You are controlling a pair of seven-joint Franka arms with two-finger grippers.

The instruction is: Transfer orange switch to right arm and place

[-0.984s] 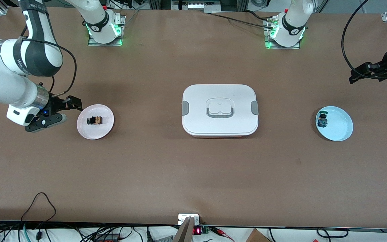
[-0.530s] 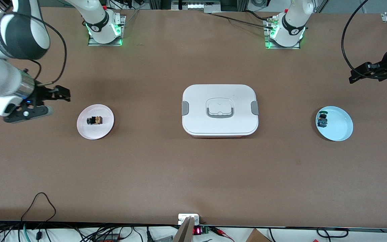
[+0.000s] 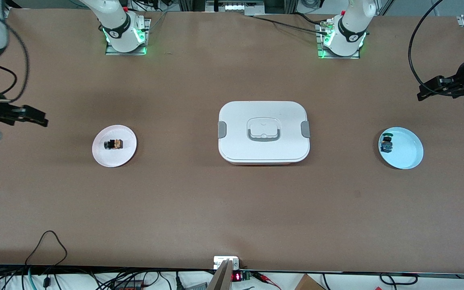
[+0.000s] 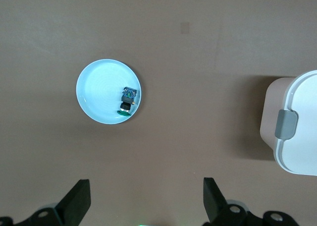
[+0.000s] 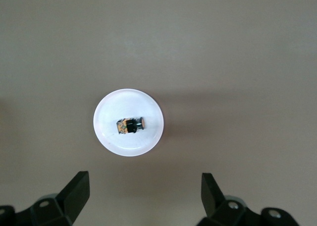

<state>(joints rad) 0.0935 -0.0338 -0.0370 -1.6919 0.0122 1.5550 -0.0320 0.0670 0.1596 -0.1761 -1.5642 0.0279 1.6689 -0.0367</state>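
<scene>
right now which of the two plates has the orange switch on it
The pink plate toward the right arm's end of the table holds the orange switch. The blue plate at the left arm's end holds a green-capped switch instead.

The table [image 3: 183, 201] is covered in a matt brown sheet, smooth, with faint marks; the white box [image 3: 263, 153] looks like smooth plastic with a soft sheen, its side clips [image 3: 305, 129] a duller grey; the pink plate [image 3: 125, 155] and the pale blue plate [image 3: 411, 153] are glossy and smooth; the orange switch [image 3: 114, 144] is hard plastic, black and amber; the green and blue switch [image 3: 386, 144] looks likewise plastic; each gripper, left gripper [image 4: 146, 203] and right gripper [image 5: 144, 198], is matt black
</scene>
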